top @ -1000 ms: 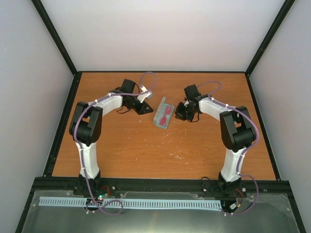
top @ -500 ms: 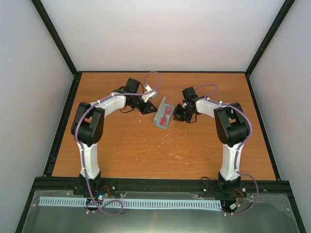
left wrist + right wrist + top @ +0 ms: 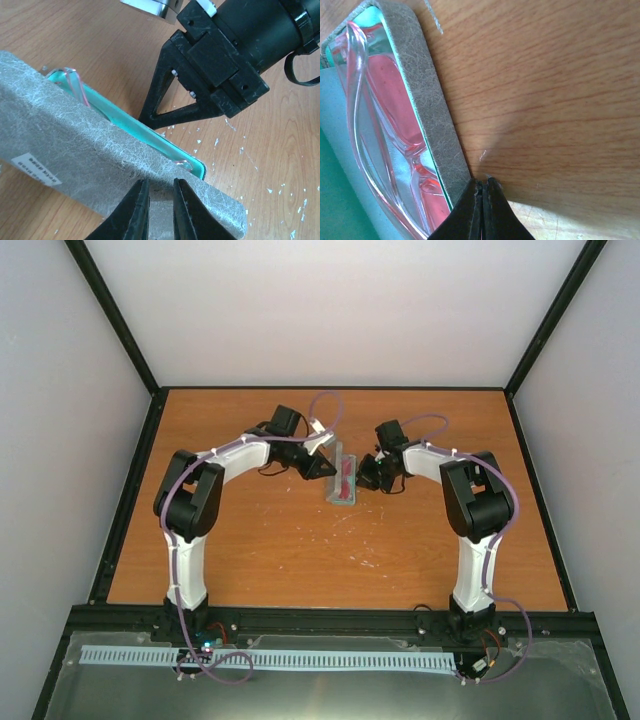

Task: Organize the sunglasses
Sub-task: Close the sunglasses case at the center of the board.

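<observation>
The grey case [image 3: 342,480] with teal lining lies mid-table, its lid tilted up and half folded over. The sunglasses [image 3: 344,471], with red lenses and a thin clear-pink frame, lie inside it. They show plainly in the right wrist view [image 3: 390,90], beside the case's grey rim [image 3: 432,110]. My left gripper [image 3: 326,468] is at the case's left. Its fingers [image 3: 140,202] are a narrow gap apart and rest against the outside of the grey lid [image 3: 90,145]. My right gripper [image 3: 366,478] is shut and empty. Its tip [image 3: 482,184] is on the table against the case's right edge.
The orange-brown wooden table [image 3: 300,540] has white scuff marks near its middle. A black frame [image 3: 130,500] runs along its edges, with grey walls behind. In the right wrist view a pale blue sheet [image 3: 337,115] lies in the case beside the glasses.
My left gripper has moved right and turned the case, so it now lies straight up and down in the top view. My right gripper has stayed at the case's right edge.
</observation>
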You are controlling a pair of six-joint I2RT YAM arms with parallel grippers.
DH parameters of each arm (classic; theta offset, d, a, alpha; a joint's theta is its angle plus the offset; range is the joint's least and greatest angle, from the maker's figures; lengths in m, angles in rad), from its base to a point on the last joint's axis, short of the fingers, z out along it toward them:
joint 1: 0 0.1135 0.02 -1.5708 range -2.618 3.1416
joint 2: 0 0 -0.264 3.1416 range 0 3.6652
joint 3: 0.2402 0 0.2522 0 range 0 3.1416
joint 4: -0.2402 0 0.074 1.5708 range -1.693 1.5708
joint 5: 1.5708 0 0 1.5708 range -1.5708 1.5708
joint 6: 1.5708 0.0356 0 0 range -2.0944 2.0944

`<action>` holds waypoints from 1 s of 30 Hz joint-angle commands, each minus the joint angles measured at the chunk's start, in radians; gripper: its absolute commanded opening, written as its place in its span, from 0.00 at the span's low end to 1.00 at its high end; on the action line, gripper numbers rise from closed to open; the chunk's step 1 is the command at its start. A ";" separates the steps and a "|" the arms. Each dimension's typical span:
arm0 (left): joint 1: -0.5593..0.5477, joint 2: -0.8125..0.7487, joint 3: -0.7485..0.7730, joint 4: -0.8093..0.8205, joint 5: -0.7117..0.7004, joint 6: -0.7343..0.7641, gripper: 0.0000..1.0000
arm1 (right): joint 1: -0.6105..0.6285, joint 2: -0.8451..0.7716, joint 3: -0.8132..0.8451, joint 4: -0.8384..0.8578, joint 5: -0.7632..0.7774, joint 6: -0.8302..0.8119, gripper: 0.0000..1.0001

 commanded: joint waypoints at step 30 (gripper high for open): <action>0.063 -0.033 0.174 -0.005 -0.047 -0.067 0.78 | -0.115 -0.230 -0.079 -0.117 0.057 -0.154 0.18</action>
